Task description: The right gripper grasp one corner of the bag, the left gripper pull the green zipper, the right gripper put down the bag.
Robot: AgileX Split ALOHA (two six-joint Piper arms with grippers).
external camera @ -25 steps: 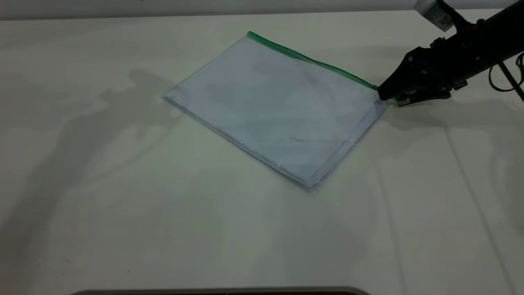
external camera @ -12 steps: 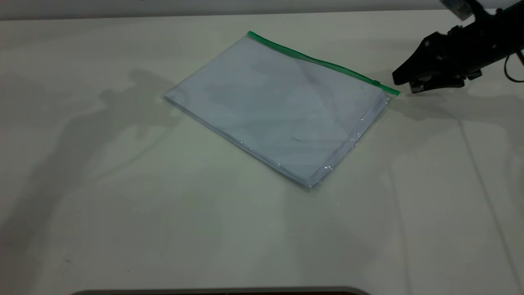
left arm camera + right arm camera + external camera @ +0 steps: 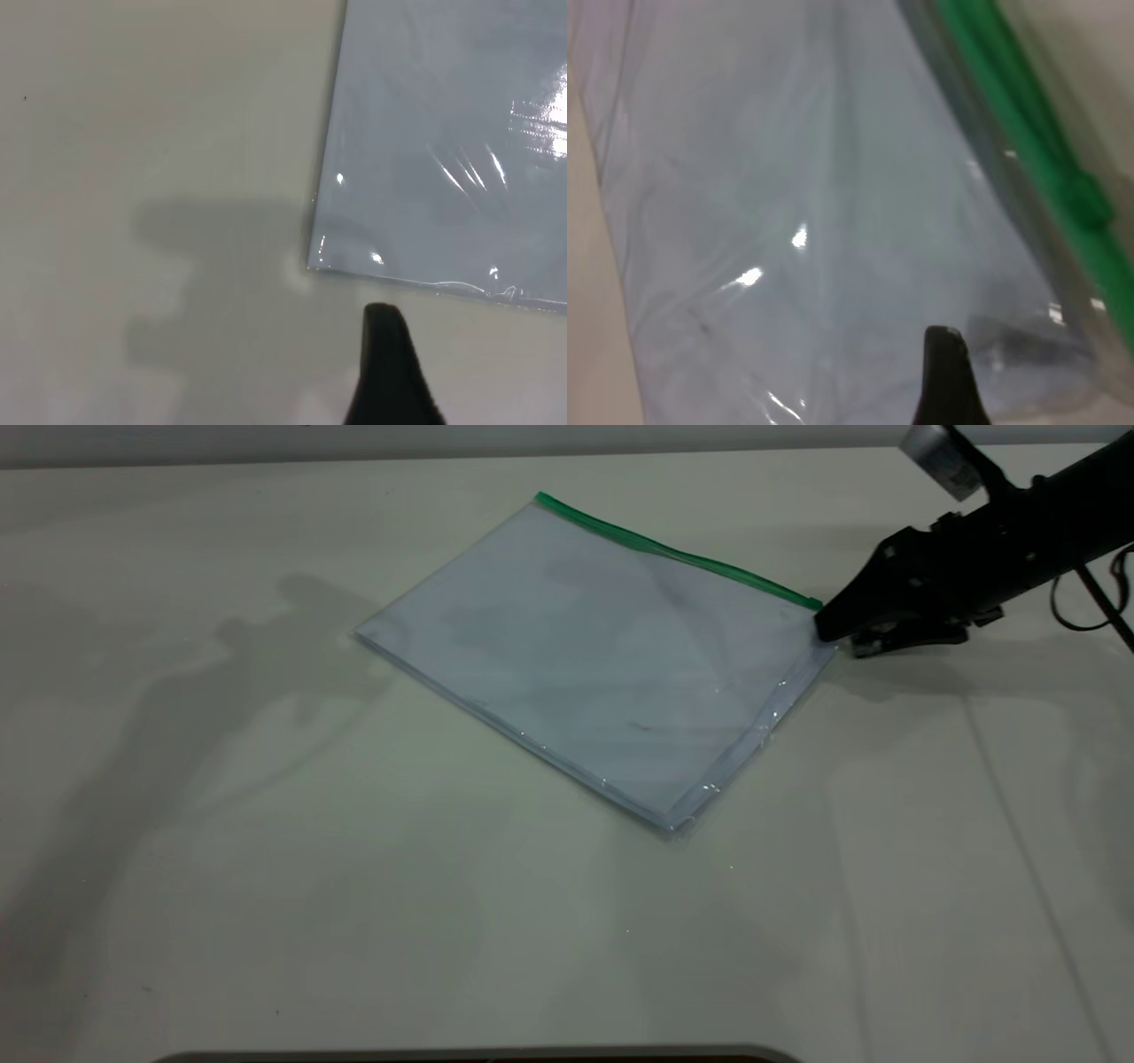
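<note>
The bag (image 3: 602,655) lies flat on the table, clear and pale bluish, with white paper showing through. The green zipper (image 3: 673,553) runs along its far long edge. My right gripper (image 3: 834,638) is at the bag's right corner, where the zipper ends, with its upper jaw over the corner and the jaws wide apart. In the right wrist view one jaw of that gripper (image 3: 948,385) hovers over the bag (image 3: 788,177) beside the zipper's slider tab (image 3: 1088,199). My left gripper (image 3: 390,376) hangs above the table just off the bag's left corner (image 3: 323,257); it is out of the exterior view.
The pale table (image 3: 354,886) spreads wide around the bag. The left arm's shadow (image 3: 266,646) falls on the table left of the bag. The right arm's black cable (image 3: 1094,593) hangs at the far right. A dark edge (image 3: 478,1056) borders the table's front.
My right gripper sat at the bag's right corner, pulled back up and to the right, and has now returned to it. The bag's right corner shifted slightly.
</note>
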